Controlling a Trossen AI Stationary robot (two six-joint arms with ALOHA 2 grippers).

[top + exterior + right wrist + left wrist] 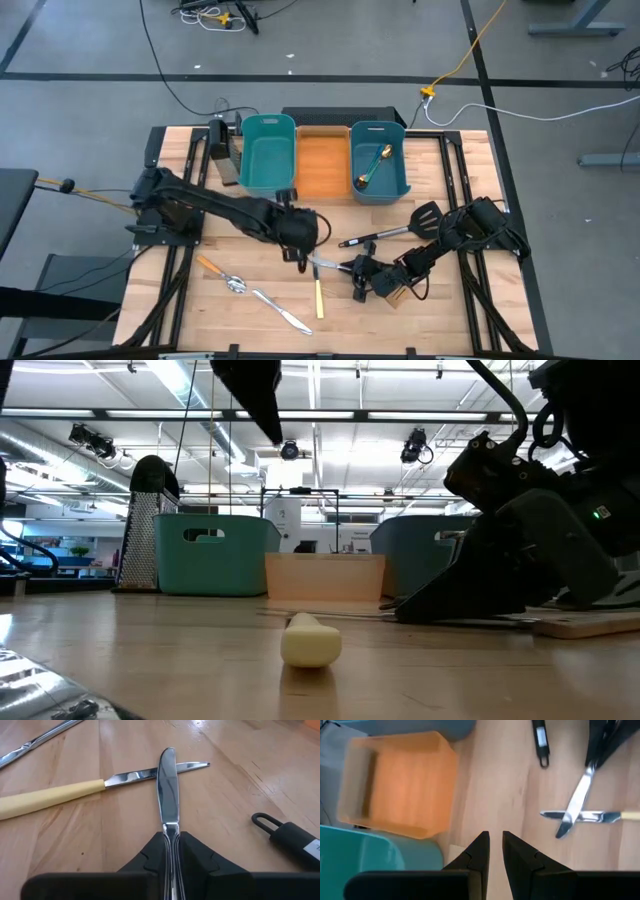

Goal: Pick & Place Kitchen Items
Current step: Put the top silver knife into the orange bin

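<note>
A silver knife (167, 785) lies on the table, its blade crossing the blade of a cream-handled knife (50, 799). My right gripper (171, 845) is shut on its handle, low over the table's middle (357, 272). A black slotted spatula (400, 230) lies just beyond them, its handle loop (264, 822) close by. My left gripper (495, 840) is slightly open, holds nothing, and hangs above the table (303, 258) near the knives' blades. A gold spoon (372, 165) lies in the right teal bin (395, 180). My right gripper pinches the silver knife's handle (170, 831) between its two fingers, just behind the blade. The fingers come from the table's right side, slanting down, and lie along the knife. The blade points away from them and rests across the cream-handled knife's blade.
The orange bin (322, 165) stands between the two teal bins (268, 150) at the far edge, with a grater (225, 150) to their left. A spoon (222, 276) and another knife (282, 312) lie near the front. A wooden piece (393, 293) lies beside my right gripper.
</note>
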